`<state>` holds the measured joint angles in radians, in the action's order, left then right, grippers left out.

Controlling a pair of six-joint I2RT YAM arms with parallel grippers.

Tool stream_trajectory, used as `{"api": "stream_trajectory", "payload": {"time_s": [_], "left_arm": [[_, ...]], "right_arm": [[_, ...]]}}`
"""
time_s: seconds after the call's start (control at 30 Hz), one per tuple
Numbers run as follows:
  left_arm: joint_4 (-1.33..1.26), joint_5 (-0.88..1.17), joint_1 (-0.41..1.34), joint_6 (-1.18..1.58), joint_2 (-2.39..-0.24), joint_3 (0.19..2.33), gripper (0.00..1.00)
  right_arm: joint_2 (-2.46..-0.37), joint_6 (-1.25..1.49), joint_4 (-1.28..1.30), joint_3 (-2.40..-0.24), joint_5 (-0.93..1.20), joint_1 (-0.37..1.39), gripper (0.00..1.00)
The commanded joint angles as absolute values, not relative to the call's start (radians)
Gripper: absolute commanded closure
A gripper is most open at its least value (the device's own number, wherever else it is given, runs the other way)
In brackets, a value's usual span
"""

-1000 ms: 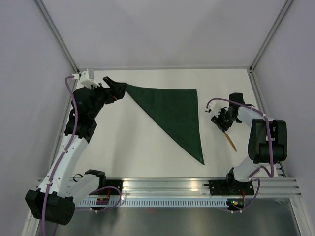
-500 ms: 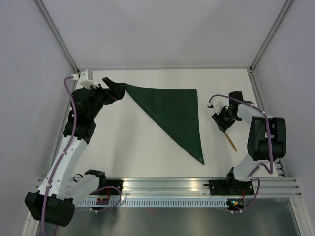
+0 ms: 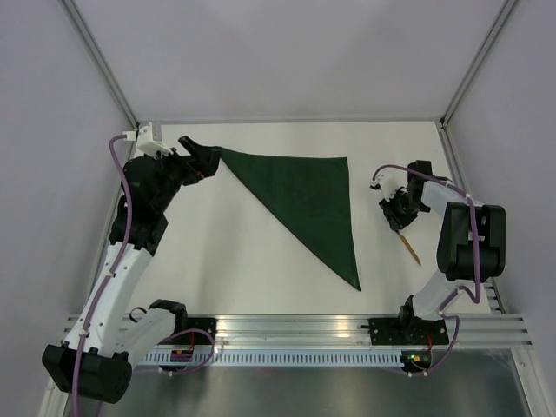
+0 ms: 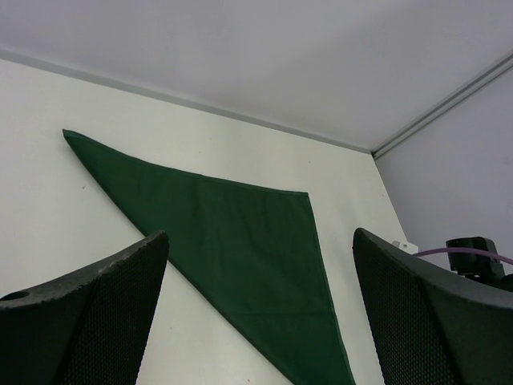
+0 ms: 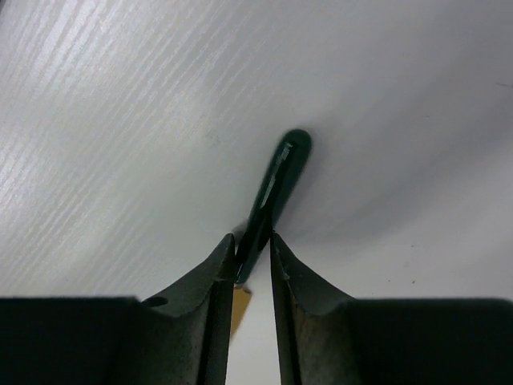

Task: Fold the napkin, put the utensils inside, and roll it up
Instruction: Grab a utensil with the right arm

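Napkin [image 3: 304, 195] folded triangular, left gripper [image 3: 201, 155] gaping empty beside its far corner, right gripper [image 5: 252, 245] nearly closed, seemingly pinching the knife [image 5: 276, 180] handle.

A robotics lab test cell: white table [image 3: 217, 252], plain enclosing panels [image 3: 287, 61], aluminium rail [image 3: 304, 328].

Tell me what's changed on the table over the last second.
The right hand has shifted slightly rightward and closed in on the slim knife with dark green handle and orange-tan blade, now apparently pinching the handle. The dark green cloth napkin, folded into a triangle, and the wide-open left hand at its far-left corner stayed put.
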<state>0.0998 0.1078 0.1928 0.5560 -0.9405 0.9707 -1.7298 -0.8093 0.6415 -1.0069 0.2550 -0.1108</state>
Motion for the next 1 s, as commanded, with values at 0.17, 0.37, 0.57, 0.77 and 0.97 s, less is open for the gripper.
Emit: {"api": "stream_trajectory", "payload": {"time_s": [0.17,0.37,0.57,0.77,0.97], "left_arm": [[0.109,0.12,0.192,0.518,-0.936,1.023,0.0],[0.112,0.121,0.192,0.514,-0.951,1.04,0.0],[0.117,0.123,0.192,0.511,-0.969,1.052,0.0],[0.117,0.12,0.192,0.511,-0.973,1.046,0.0],[0.112,0.121,0.19,0.509,-0.98,1.052,0.0]], "right_arm": [[-1.864,-0.742,0.759,-0.942,0.166,-0.129,0.91],[-1.873,-0.718,0.764,-0.982,0.181,-0.127,0.99],[-1.85,-0.7,0.808,-1.048,0.232,-0.127,0.99],[-1.822,-0.675,0.851,-1.115,0.261,-0.126,1.0],[-1.81,-0.626,0.873,-1.169,0.282,-0.1,0.99]]}}
